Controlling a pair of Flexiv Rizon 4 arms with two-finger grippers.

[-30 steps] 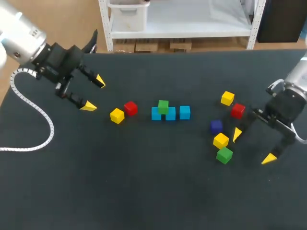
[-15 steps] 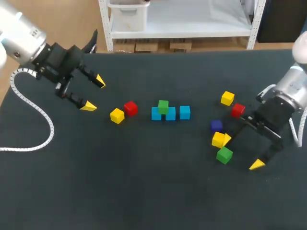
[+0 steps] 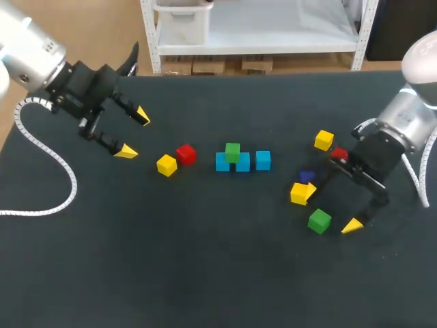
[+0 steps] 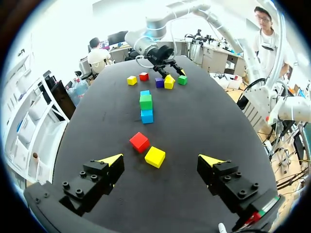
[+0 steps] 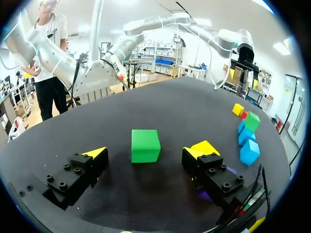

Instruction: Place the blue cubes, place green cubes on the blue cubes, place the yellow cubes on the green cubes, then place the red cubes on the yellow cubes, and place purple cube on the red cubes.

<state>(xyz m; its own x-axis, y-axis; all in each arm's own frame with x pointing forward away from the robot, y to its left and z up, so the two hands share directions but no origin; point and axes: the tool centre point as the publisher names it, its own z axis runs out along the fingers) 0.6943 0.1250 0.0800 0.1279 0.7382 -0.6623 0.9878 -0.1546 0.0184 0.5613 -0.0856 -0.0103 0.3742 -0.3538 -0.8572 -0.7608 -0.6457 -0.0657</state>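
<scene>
Right gripper hangs low with its fingers wide apart, and the loose green cube lies on the table between the yellow tips, touching neither. Just beside that green cube a yellow cube sits at one fingertip. The purple cube is near, the far red cube beyond. Well apart from the green cube stands the blue row, a stacked green cube on it. Farthest, the left gripper is spread open, holding nothing.

Bright, even light (soft shadows)
</scene>
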